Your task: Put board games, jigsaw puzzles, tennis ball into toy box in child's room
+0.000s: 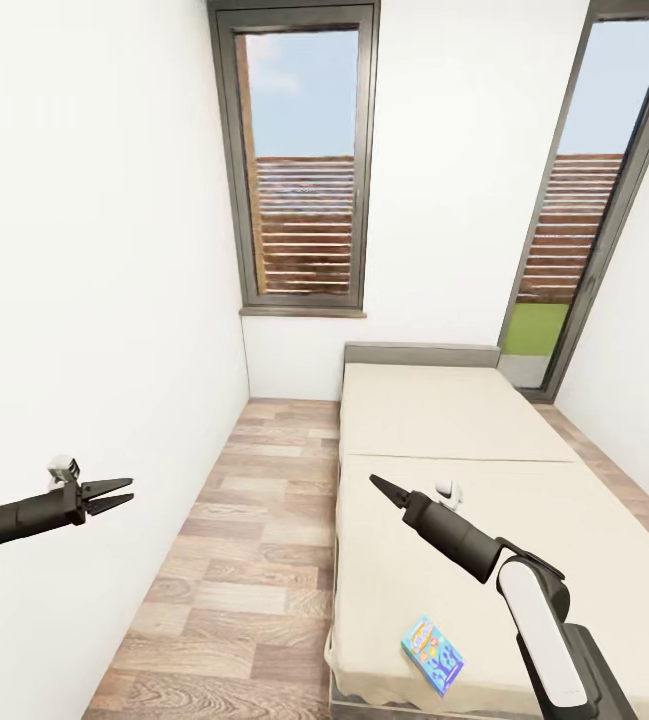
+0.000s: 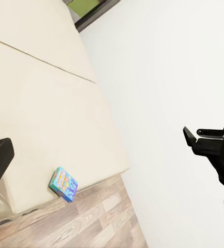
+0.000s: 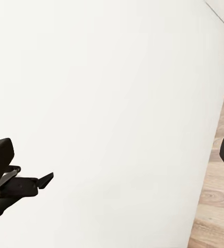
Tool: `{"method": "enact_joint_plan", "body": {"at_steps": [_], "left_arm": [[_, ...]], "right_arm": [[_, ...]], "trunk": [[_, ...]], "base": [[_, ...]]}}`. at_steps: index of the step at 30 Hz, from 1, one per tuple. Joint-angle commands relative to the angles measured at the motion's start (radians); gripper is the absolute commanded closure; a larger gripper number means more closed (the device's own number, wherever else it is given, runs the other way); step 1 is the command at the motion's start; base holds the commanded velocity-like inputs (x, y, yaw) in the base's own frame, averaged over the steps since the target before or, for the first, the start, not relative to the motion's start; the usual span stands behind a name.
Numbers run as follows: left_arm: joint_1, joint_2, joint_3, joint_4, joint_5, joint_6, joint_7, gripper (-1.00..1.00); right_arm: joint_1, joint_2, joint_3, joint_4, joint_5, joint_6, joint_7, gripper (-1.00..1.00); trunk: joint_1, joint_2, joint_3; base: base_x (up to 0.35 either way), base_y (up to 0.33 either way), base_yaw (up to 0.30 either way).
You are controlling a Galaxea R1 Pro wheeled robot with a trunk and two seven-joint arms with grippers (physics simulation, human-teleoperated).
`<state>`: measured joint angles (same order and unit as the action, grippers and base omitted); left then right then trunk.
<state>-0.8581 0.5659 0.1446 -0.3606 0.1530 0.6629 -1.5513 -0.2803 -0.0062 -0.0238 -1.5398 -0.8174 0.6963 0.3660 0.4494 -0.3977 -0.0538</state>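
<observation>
White walls [image 1: 104, 200] close in a narrow room, two tall windows [image 1: 299, 165] ahead and plank floor [image 1: 244, 560] running alongside the bed [image 1: 464, 520], whose plain beige mattress takes up most of the right side. Near its foot corner, close to the edge by the floor, lies the one game I can see, a small blue box [image 1: 432, 654], flat on the mattress and turned a little askew; the left wrist view finds it there too [image 2: 63, 184]. I would judge it light and stiff, printed card that may be a bit slick, and sitting on soft bedding it should yield underneath, so a pinch across its short sides or along the overhanging edge looks best. The right arm reaches out low over the mattress, its gripper [image 1: 386, 489] pointing away towards the headboard, fingers wide apart and holding nothing. The left gripper [image 1: 114, 493] hangs out over the floor by the wall, level, fingers a little apart, also empty. Both are well apart from the box.
</observation>
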Motion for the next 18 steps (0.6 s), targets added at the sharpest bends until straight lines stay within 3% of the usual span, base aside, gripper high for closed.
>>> {"method": "enact_joint_plan", "body": {"at_steps": [1, 13, 18], "left_arm": [[-0.001, 0.0, 0.001, 0.0, -0.001, 0.011, -0.004, -1.0], [-0.001, 0.004, 0.001, 0.0, -0.001, 0.01, -0.006, -1.0], [-0.001, 0.005, 0.001, 0.0, -0.001, 0.012, -0.005, -1.0]], "right_arm": [[-0.001, 0.0, -0.002, 0.0, -0.002, 0.006, 0.002, -1.0], [-0.001, 0.0, -0.005, 0.0, -0.002, 0.006, 0.001, -1.0], [-0.001, 0.001, -0.009, 0.001, -0.002, 0.005, 0.0, -1.0]], "trunk": [[0.001, -0.002, -0.002], [0.001, -0.002, 0.0], [0.02, -0.037, -0.016]], "base": [[-0.002, 0.002, -0.001], [-0.001, 0.001, -0.045], [0.0, 0.0, -0.007]]}}
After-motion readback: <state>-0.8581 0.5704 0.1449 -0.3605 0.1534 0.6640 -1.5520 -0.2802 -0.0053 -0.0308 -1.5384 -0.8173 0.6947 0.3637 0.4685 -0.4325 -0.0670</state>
